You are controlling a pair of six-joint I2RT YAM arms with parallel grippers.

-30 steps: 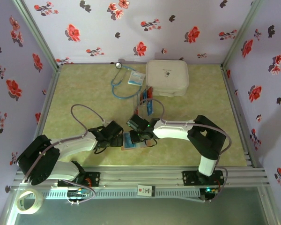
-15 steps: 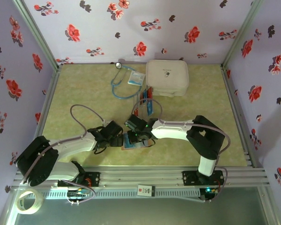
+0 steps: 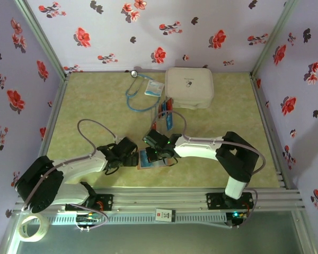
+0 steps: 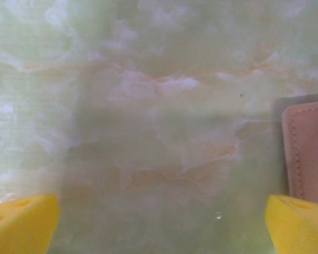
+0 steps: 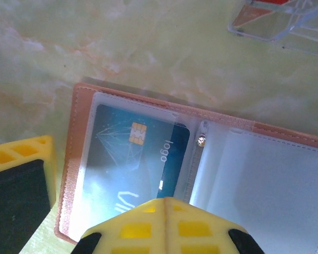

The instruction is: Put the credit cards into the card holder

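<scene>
Hardly anything moved over the last second: right gripper (image 5: 103, 172) nudged sideways and came back, and left arm (image 3: 77, 165) let its elbow sink toward the near rail. State of right gripper: fingers together, nothing between them, low over the open card holder (image 5: 254, 174). One yellow finger of the left gripper sits off the holder's left edge. The right gripper's fingers overlap the near end of the blue card (image 5: 132, 159); cannot tell if they touch. That card already lies under the left clear sleeve, chip at the far end, long axis running outward from me, roughly in line with my reach. The holder lies flat and opened out on the table (image 4: 148, 106), its long axis across my right wrist view and tilted down to the right; the right sleeve looks empty. Then left gripper (image 4: 159, 225): spread wide, empty, low over bare table, with the holder's stitched edge just beside its right finger and not touching as far as I see. I judge the next move is fetching another card, and it turns on one relation. The remaining credit cards (image 3: 168, 117) stand in the clear tray (image 5: 275, 24), beyond the holder, ahead and slightly right of my right gripper, near the holder but apart from it. My right gripper is nearer to them. The left one sits on the holder's other side, better placed to steady it.
</scene>
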